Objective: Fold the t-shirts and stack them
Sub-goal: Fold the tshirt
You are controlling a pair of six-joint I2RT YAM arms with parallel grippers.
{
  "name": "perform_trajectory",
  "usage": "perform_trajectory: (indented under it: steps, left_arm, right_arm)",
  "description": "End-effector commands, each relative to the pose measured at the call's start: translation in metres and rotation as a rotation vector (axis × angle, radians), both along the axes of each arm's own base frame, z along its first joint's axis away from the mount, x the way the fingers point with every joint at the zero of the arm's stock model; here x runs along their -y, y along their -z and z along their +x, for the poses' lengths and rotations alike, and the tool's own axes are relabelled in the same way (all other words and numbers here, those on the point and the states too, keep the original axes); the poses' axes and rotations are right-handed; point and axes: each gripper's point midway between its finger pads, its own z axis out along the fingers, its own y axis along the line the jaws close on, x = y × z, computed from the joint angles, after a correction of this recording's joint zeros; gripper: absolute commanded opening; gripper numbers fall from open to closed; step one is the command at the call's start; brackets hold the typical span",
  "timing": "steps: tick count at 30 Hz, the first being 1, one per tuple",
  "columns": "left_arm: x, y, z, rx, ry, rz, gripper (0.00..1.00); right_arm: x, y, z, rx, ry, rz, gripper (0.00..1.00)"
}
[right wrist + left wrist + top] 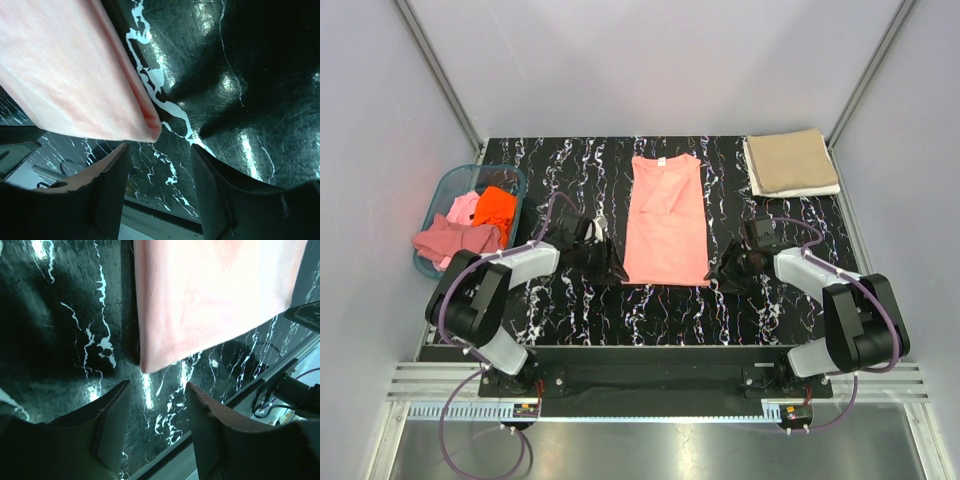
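Note:
A salmon-pink t-shirt (666,220) lies flat on the black marbled table, its sides folded in to a long strip, collar away from me. My left gripper (613,268) is open and empty just off the strip's near left corner (150,362). My right gripper (718,274) is open and empty just off the near right corner (150,125). A tan t-shirt (790,162) lies folded at the back right. Orange, light pink and dusty rose t-shirts (470,222) are heaped in the teal basket (516,178) at the left.
The basket stands at the table's left edge, with a rose shirt hanging over its near rim (440,243). Grey walls close in the sides and back. The table's near edge and the arm bases' rail (650,375) run along the front.

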Motion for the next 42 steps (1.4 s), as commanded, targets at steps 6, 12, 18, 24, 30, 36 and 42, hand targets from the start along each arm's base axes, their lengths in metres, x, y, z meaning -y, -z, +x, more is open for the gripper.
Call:
perform_trajectory:
  steps: [6, 12, 18, 24, 30, 36, 42]
  left_arm:
    - [0.008, 0.015, 0.009, 0.011, -0.019, -0.018, 0.50]
    - [0.008, 0.023, 0.012, -0.001, -0.032, -0.015, 0.45]
    - [0.013, 0.024, 0.010, -0.023, -0.035, -0.038, 0.34]
    - [0.007, 0.026, 0.007, -0.023, -0.040, -0.014, 0.12]
    - [0.005, 0.009, -0.006, 0.014, -0.014, 0.007, 0.00]
    - [0.012, -0.019, -0.038, 0.074, 0.004, 0.012, 0.00]
    - [0.017, -0.046, -0.081, 0.098, 0.020, 0.015, 0.00]
  right_arm:
    - [-0.012, 0.012, 0.010, 0.035, 0.035, 0.088, 0.57]
    - [-0.011, 0.016, 0.008, 0.043, 0.051, 0.091, 0.54]
    - [-0.014, 0.020, 0.010, 0.034, 0.053, 0.106, 0.48]
    - [-0.012, 0.026, 0.007, 0.028, 0.060, 0.095, 0.31]
    - [-0.003, 0.016, -0.001, 0.053, 0.057, 0.057, 0.00]
    - [0.012, -0.010, -0.022, 0.086, 0.063, 0.005, 0.00]
    - [0.025, -0.042, -0.057, 0.117, 0.061, -0.010, 0.00]
